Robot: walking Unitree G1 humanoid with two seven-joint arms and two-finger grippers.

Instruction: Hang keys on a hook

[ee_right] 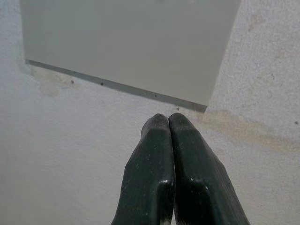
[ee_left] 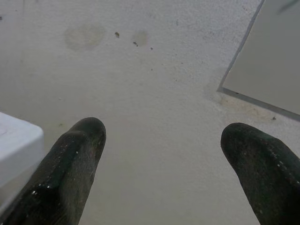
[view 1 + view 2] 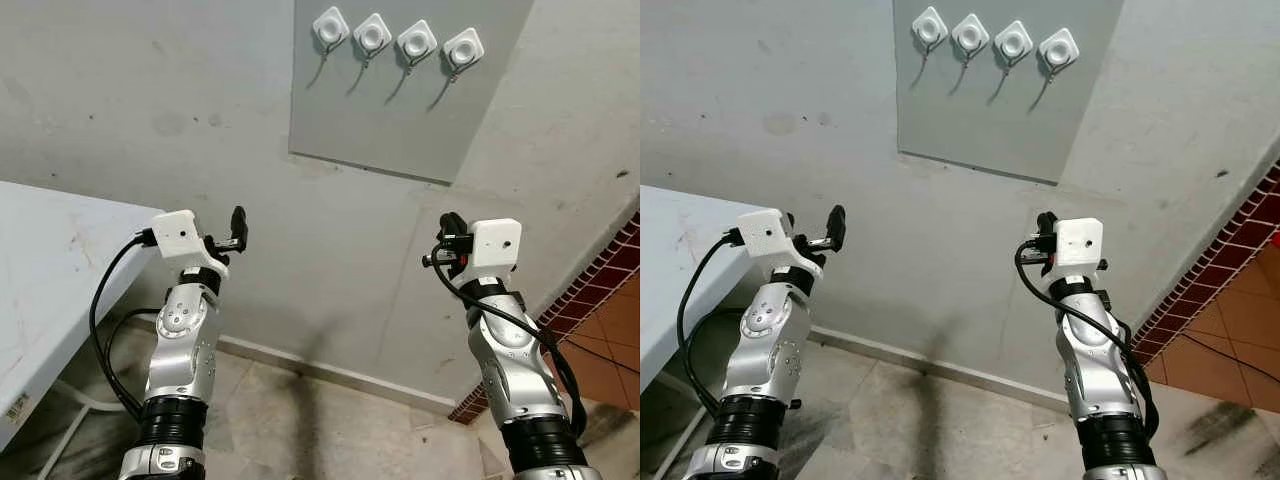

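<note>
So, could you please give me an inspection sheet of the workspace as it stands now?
Surface: white table at the robot's left, its top scuffed and marked.
Job's things: four white hooks in a row on a grey wall panel; nothing hangs on them; keys: nothing seen.
Clutter: nothing seen.
Grippers: left gripper raised toward the wall, fingers apart, holding nothing; right gripper raised below the panel, fingers pressed together, holding nothing.
Cables: black cable loops from the left wrist; another along the right forearm.
Surroundings: stained grey wall, tiled floor, red brick edging at right.
</note>
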